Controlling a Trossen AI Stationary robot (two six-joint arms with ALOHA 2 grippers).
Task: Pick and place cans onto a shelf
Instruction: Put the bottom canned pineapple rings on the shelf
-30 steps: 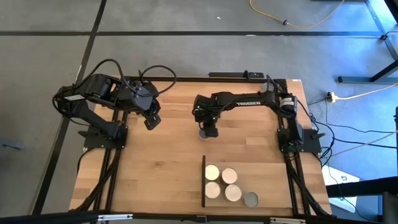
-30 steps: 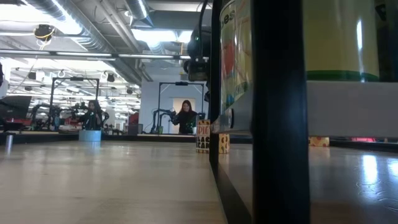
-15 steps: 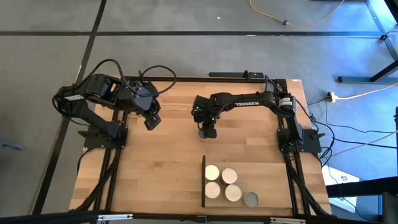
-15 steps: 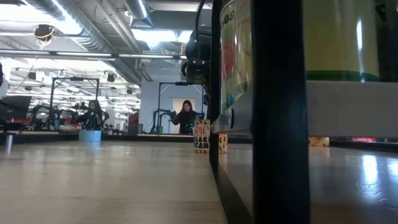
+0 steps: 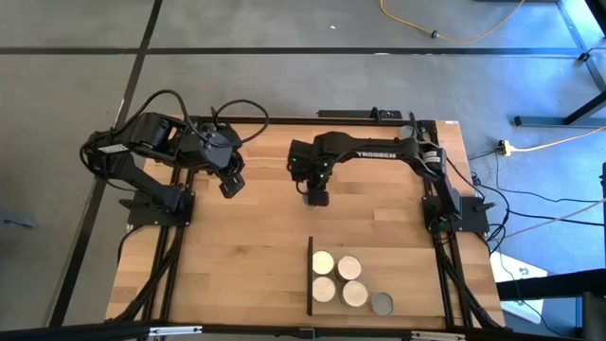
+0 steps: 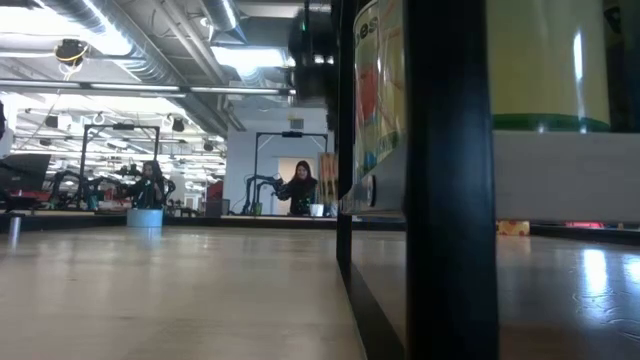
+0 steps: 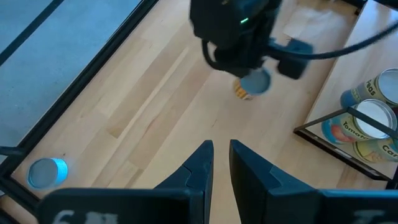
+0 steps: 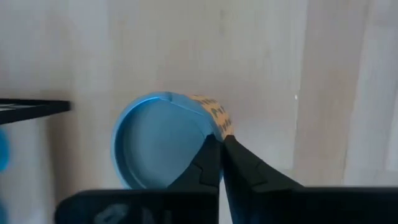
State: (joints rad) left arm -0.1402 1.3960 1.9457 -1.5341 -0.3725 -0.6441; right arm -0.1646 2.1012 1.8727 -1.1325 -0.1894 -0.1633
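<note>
Shelf (image 5: 333, 301): a flat light-wood panel near the counter's (image 5: 237, 246) front edge, with a thin black upright along its left side. On it are four cans with pale tops (image 5: 337, 279), set two by two and close together. A fifth can, grey-topped (image 5: 382, 303), stands near the middle of the shelf's front edge, just right of the four; I cannot tell whether it rests on the panel.

Held can (image 8: 168, 146): it has a bluish-grey top and a yellow label with dark print too small to read. The right claw (image 8: 217, 149) pinches its rim with both fingers clenched, out over the middle of the counter and well apart from the shelf. In the left wrist view this can (image 7: 252, 84) hangs under the right claw, clear of the counter.

Left claw (image 7: 216, 154): over the counter's back left part, holding nothing, its fingers a narrow gap apart.

Writing: "TROSSEN" on the right arm (image 5: 374, 152). Labels on the shelved cans are colourful, their text partly readable.
</note>
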